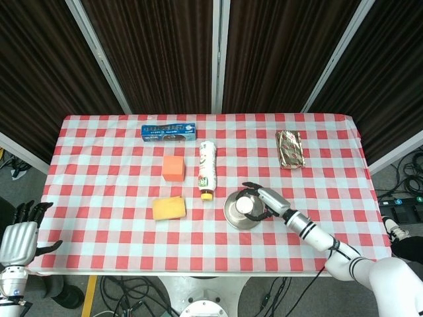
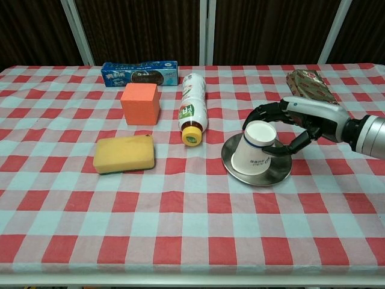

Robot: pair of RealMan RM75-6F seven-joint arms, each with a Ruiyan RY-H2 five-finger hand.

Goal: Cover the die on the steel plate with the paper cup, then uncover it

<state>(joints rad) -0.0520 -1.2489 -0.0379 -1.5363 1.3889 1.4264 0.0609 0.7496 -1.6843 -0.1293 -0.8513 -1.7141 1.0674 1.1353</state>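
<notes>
A white paper cup (image 2: 255,158) stands upside down on the round steel plate (image 2: 279,173), right of the table's middle. The die is hidden; I cannot see it in either view. My right hand (image 2: 301,120) arches over the cup from the right, fingers curled over its upturned base and thumb against its side, holding it. In the head view the same right hand (image 1: 264,200) covers the cup (image 1: 244,207) on the plate (image 1: 231,214). My left hand (image 1: 18,239) hangs off the table's left front corner, fingers spread, holding nothing.
A white bottle (image 2: 192,108) lies just left of the plate, cap toward me. An orange block (image 2: 141,103) and a yellow sponge (image 2: 124,153) sit further left. A blue box (image 2: 139,73) lies at the back, a foil packet (image 2: 309,85) at the back right.
</notes>
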